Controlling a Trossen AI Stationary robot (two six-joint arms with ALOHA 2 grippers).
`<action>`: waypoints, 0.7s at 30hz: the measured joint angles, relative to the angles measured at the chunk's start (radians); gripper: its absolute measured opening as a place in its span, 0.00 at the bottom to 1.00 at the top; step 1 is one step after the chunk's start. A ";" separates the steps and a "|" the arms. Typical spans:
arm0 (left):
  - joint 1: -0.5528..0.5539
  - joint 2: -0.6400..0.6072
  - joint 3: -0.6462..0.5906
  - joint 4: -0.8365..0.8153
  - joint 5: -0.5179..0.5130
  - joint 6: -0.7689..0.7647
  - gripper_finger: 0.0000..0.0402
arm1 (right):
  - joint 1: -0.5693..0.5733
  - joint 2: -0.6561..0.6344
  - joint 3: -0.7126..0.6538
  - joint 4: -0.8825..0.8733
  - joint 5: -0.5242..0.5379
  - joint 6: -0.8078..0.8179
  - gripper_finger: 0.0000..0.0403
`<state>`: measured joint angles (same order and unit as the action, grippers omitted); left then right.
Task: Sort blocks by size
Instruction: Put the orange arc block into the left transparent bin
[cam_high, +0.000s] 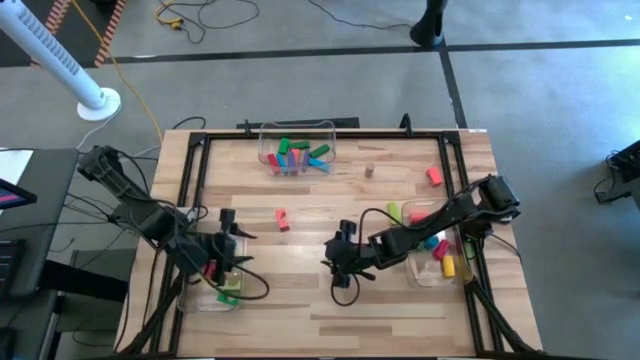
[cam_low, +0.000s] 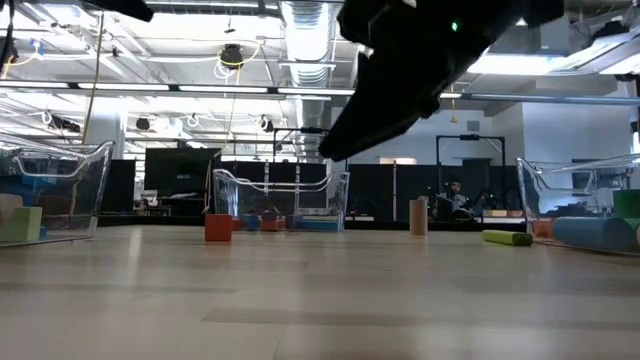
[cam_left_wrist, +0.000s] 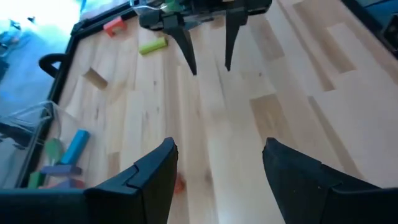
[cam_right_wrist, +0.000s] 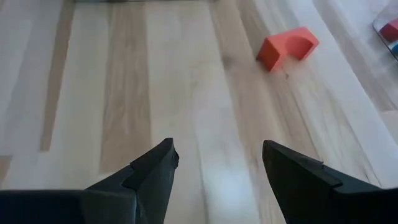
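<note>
Pale wooden planks make up the bench (cam_high: 330, 300), framed by dark rails, with a grey floor and loose cables beyond its far edge. We see three clear plastic bins on it. The far bin (cam_high: 297, 152) near the middle of the far edge holds green, pink and blue blocks (cam_high: 298, 155). The right bin (cam_high: 437, 262) holds blue, yellow and pink pieces, and the left bin (cam_high: 222, 290) at the near left holds a green and a red one.

Loose on the planks lie a red arch block (cam_high: 282, 219) left of centre, a small tan block (cam_high: 369, 170) toward the far side, a red block (cam_high: 434, 176) at the far right and a yellow-green cylinder (cam_high: 394, 211) beside the right arm.

Our left gripper (cam_high: 232, 236) hangs over the bench just beside the left bin, jaws spread and holding nothing. Our right gripper (cam_high: 343, 258) hovers over bare planks near the bench's middle, jaws spread wide and empty; its wrist view shows the red arch block (cam_right_wrist: 287, 47) lying well ahead of its fingers (cam_right_wrist: 149, 168).
</note>
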<state>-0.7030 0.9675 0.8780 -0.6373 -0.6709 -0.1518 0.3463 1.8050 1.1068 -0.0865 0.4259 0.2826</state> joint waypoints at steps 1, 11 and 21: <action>0.007 0.013 0.000 0.014 -0.002 0.012 0.56 | -0.009 0.000 -0.012 0.018 0.000 -0.002 0.67; 0.100 0.181 0.000 0.132 -0.001 0.126 0.56 | -0.075 0.021 -0.056 0.147 -0.002 -0.076 0.67; 0.165 0.278 -0.001 0.196 0.005 0.201 0.56 | -0.116 0.111 -0.051 0.371 -0.001 -0.192 0.67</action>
<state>-0.5380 1.2453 0.8772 -0.4416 -0.6660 0.0488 0.2307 1.9164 1.0555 0.2847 0.4246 0.0911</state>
